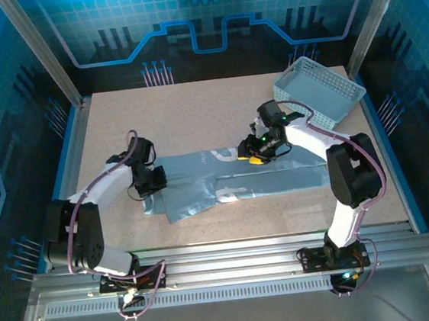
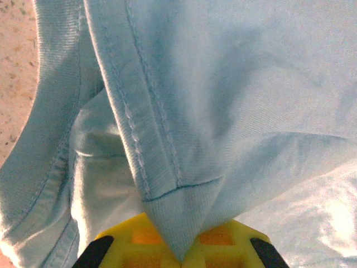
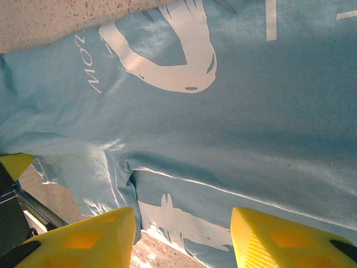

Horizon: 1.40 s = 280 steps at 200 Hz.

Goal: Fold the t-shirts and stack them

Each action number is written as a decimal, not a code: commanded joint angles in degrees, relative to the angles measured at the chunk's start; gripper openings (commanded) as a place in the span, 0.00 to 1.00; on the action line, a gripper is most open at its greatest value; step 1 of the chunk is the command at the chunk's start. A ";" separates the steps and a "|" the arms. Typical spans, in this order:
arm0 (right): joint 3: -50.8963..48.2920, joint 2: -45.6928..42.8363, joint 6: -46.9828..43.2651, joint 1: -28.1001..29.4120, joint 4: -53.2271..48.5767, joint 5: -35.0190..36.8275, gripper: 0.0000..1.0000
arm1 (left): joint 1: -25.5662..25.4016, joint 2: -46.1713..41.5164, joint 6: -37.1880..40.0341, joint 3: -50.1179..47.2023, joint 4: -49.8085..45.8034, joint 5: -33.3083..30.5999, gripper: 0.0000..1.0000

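A pale grey-blue cloth t-shirt [image 1: 194, 184] lies folded lengthwise across the middle of the speckled beige tabletop [image 1: 194, 116]. A white lattice plastic basket [image 1: 336, 74] sits at the far right corner, close to it.

From above, the left hand [image 1: 149, 184] sits at the shirt's left end and the right hand [image 1: 253, 152] over its far edge, but neither grip can be judged there. The left wrist view settles one: the left hand [image 2: 178, 254] is clamped on a stitched hem corner of the shirt [image 2: 234, 84], cloth pinched between the yellow fingers [image 2: 223, 240].

The right wrist view shows the right hand [image 3: 184, 234] with its yellow fingers [image 3: 83, 240] apart and nothing between them, the shirt [image 3: 251, 123] beyond. It also brings out the white print [image 3: 162, 56]: a curved emblem beside lettering starting "MO"; the rest is unclear.
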 commanded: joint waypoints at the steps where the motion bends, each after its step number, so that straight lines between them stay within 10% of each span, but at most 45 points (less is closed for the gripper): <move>1: 1.16 -0.29 -0.04 0.67 -1.50 -0.05 0.50 | 0.49 -2.52 -2.11 -0.10 -2.97 1.34 0.00; 126: 0.63 -0.21 -0.83 0.64 -2.06 0.49 0.49 | 2.34 6.92 -12.68 14.16 -18.84 6.65 0.00; 154: 0.70 -0.18 -1.18 0.62 -2.11 0.30 0.49 | 2.34 6.17 -10.39 10.50 -15.49 7.11 0.37; 184: 0.39 -0.19 -1.16 0.69 -2.06 -0.05 0.49 | 2.38 -0.88 -5.48 -0.52 -2.04 7.13 0.50; 280: 0.13 -0.55 -0.63 0.79 -2.10 -0.04 0.49 | 2.51 4.23 0.42 -3.53 5.98 2.80 0.33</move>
